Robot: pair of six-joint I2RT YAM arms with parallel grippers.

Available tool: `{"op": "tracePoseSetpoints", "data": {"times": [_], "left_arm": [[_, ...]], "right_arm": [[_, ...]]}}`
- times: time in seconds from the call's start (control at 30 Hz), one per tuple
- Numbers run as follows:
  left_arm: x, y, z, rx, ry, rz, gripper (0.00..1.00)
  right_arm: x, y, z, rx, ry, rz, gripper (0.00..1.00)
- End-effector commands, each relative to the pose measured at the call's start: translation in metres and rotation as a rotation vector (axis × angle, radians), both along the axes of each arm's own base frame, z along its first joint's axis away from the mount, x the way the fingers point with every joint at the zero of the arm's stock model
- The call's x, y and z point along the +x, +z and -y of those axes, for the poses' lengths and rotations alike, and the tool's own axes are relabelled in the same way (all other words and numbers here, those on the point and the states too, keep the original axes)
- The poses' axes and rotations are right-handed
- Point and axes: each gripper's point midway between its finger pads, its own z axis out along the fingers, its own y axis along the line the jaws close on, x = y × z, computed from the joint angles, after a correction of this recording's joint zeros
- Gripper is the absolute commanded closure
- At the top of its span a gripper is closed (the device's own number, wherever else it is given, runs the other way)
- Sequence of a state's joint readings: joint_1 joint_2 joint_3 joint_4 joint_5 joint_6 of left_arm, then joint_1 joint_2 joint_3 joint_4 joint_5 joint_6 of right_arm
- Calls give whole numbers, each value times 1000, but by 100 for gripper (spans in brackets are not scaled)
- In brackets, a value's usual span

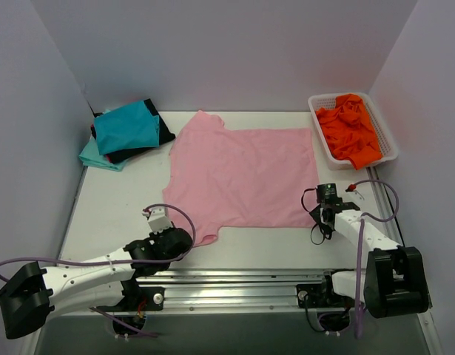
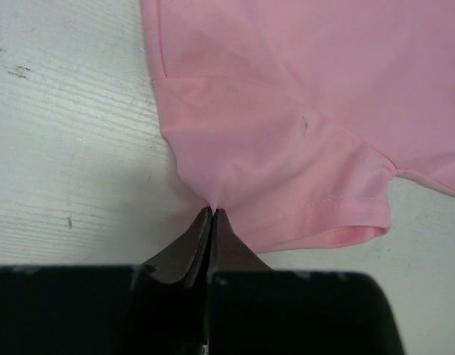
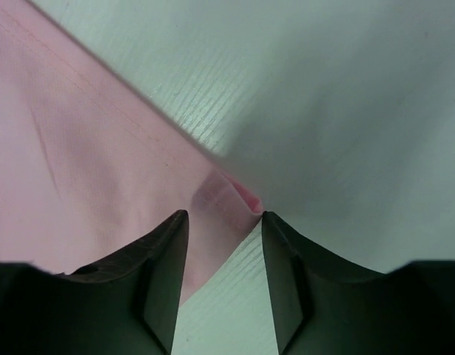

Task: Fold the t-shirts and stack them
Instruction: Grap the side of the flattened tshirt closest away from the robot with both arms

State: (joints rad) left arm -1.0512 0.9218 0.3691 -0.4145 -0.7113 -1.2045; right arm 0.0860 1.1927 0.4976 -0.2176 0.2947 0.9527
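The light pink soft cloth t-shirt (image 1: 242, 174) is lying spread flat in the middle of the white table (image 1: 109, 203), neck end toward the left. The left gripper (image 2: 212, 213) is sitting right at the shirt's near-left short sleeve (image 2: 301, 177). Its jaws are pinched fully together, with a tiny pucker of the sleeve's edge caught between the tips.

The right gripper (image 3: 225, 216) is hovering at the near-right hem corner (image 3: 231, 194), jaws partway open and gripping nothing. That corner is curling up a bit just ahead of the gap between the tips, and I can't tell if it's touching them.

Over in the far-left corner, a folded stack of teal, black and pale aqua shirts (image 1: 126, 129) is resting well apart from both grippers. The bright orange shirt (image 1: 351, 129) is sitting bunched up in the white plastic lattice basket (image 1: 388, 132) at the far right.
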Motion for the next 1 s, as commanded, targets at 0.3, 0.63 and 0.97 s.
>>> {"op": "tracePoseSetpoints", "data": {"times": [0.3, 0.63, 0.97], "left_arm": [[11, 9, 1, -11, 12, 19, 98], [10, 14, 0, -8, 5, 12, 98], [2, 60, 2, -58, -37, 28, 98]], "right_arm": [[-1, -1, 7, -40, -27, -27, 74], [1, 6, 4, -33, -10, 14, 100], [2, 34, -3, -60, -13, 132, 100]]}}
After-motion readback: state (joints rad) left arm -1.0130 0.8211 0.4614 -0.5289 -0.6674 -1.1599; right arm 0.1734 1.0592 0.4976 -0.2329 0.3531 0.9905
